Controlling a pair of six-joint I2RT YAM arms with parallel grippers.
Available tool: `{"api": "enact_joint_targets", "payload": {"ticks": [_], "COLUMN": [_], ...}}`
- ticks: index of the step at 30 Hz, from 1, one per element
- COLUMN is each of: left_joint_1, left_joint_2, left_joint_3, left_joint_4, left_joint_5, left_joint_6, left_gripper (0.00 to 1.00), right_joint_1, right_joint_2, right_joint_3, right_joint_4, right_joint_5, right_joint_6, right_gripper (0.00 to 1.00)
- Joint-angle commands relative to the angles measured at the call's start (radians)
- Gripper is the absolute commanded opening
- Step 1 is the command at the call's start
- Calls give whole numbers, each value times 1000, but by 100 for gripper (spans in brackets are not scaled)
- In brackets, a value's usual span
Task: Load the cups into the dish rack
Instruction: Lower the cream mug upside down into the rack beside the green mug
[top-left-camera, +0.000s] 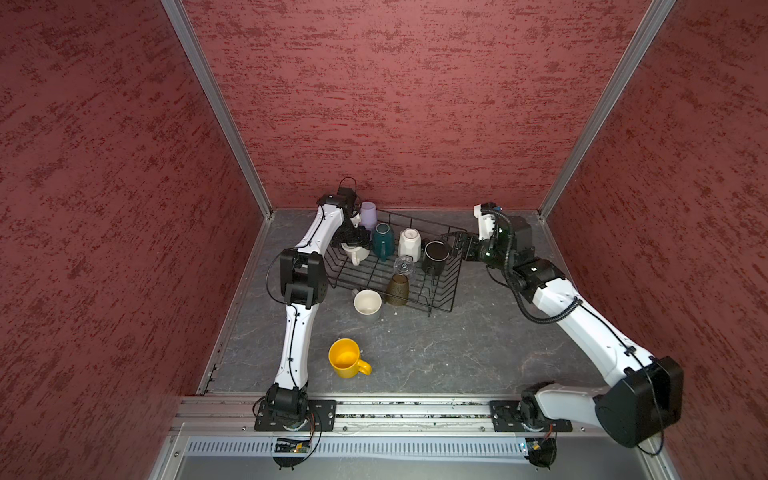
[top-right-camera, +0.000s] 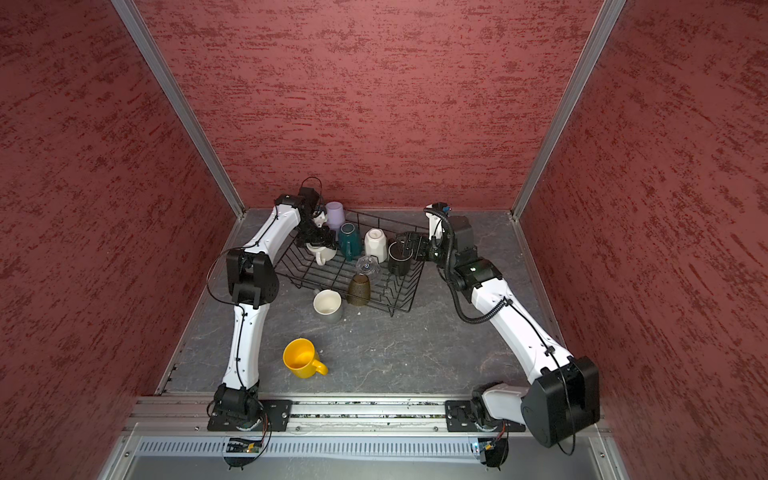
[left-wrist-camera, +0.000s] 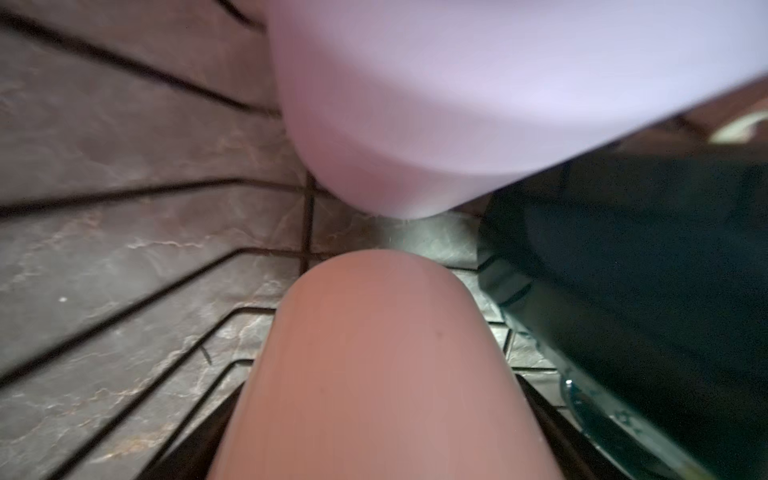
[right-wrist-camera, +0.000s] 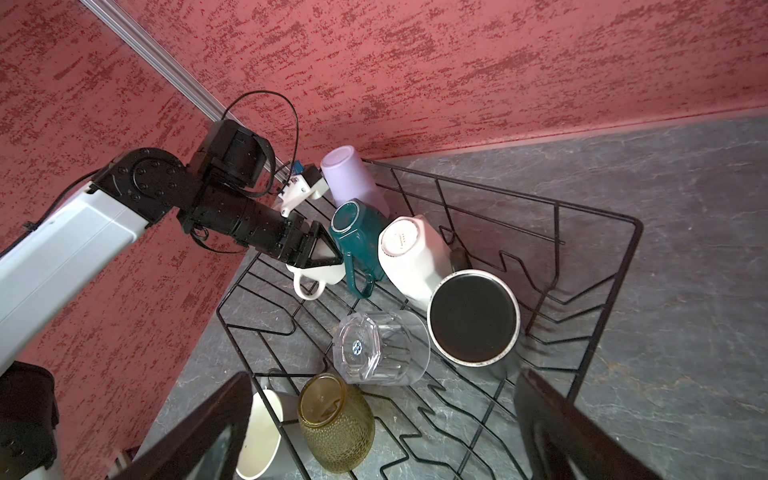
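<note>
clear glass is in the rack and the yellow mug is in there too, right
Not quite. The yellow mug is not in the dish rack. Both top views show it standing on the table in front of the rack, well apart from it. The clear glass is in the rack, as you said.

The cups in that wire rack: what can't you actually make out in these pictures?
- White mug: the left end effector covers most of it; gripped or only straddled, cannot tell.
- Left wrist view: too close, blurred; lavender cup and teal mug cut off by the edges.
- Faceted cup: print under its base too small to read, right wrist view.
</note>
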Motion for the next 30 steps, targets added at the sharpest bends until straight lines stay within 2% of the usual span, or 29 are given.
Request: {"api": "enact_joint_targets", "payload": {"ticks": [1, 6, 10, 12, 15, 21, 26, 30], "left_joint_1": [-3, -5, -4, -3, -3, -5, -5, -5], "left_joint_2": [-14, -22, -9, -9, -13, -44, -78, -112], "left_joint_3": [15, 12, 12, 9, 4, -17, -35, -56], "left_joint_4": [-6, -8, -29, -38, -44, -29, -18, -6], "left_joint_5": [-13, -15, -32, -46, -67, -75, -64, -59], "left_joint_6": [7, 5, 4, 4, 2, -2, 0, 0], "left_gripper": [0, 0, 25, 42, 58, 76, 83, 91], "right_joint_1": [-8, -7, -6, -7, -6, -6, -8, -6], "right_joint_2": [3, 9, 15, 17, 15, 15, 18, 29], "right_joint_3": [1, 6, 13, 18, 19, 23, 34, 51], "right_joint_4": [-14, -13, -19, -27, -30, -34, -57, -90], "right_joint_5": [-1, -7, -12, -12, -12, -13, -9, -14], "right_joint_6": [3, 4, 1, -1, -3, -1, -2, -5], "right_gripper": [99, 99, 99, 99, 99, 99, 98, 92]}}
